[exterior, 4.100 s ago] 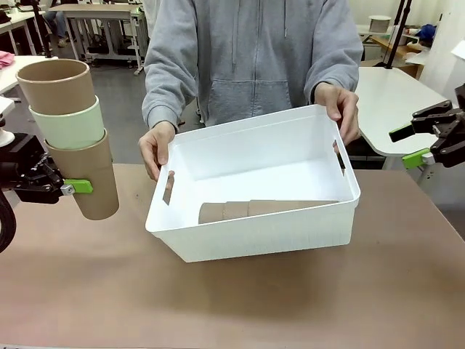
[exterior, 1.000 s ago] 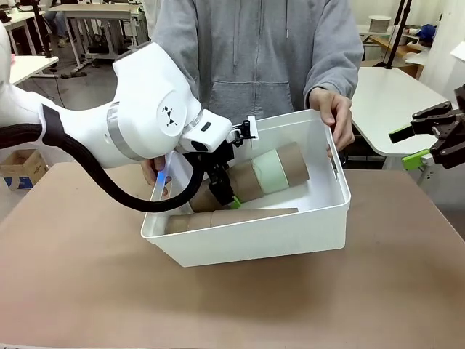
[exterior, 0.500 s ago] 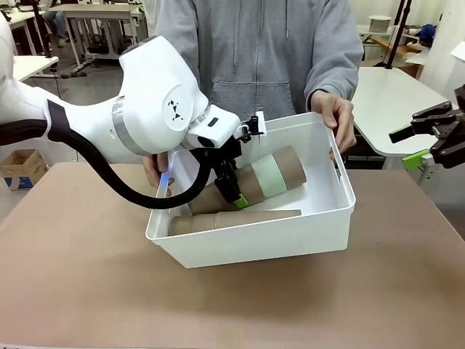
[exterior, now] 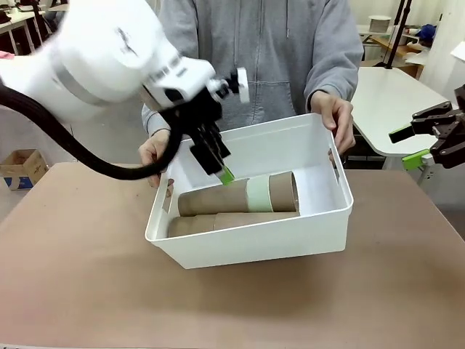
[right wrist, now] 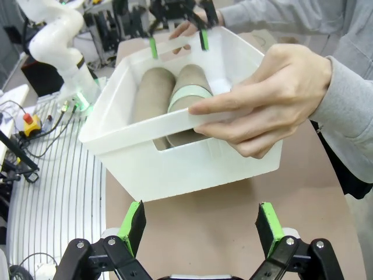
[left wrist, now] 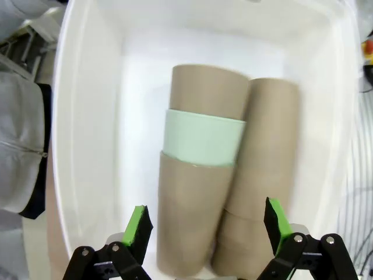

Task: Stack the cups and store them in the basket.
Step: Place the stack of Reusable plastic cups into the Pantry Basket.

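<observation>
Above the brown table (exterior: 87, 291), both cup stacks (exterior: 240, 195) lay inside the basket (exterior: 254, 243); left gripper (exterior: 218, 163) hung spread and empty just above it, right gripper (right wrist: 198, 227) idle with jaws apart. Looked basically done, just back out.

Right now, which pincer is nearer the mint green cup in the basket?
Left. The left pincer hangs open just above the stack holding the mint green cup inside the basket. The right pincer sits open off beyond the basket's far short side.
</observation>
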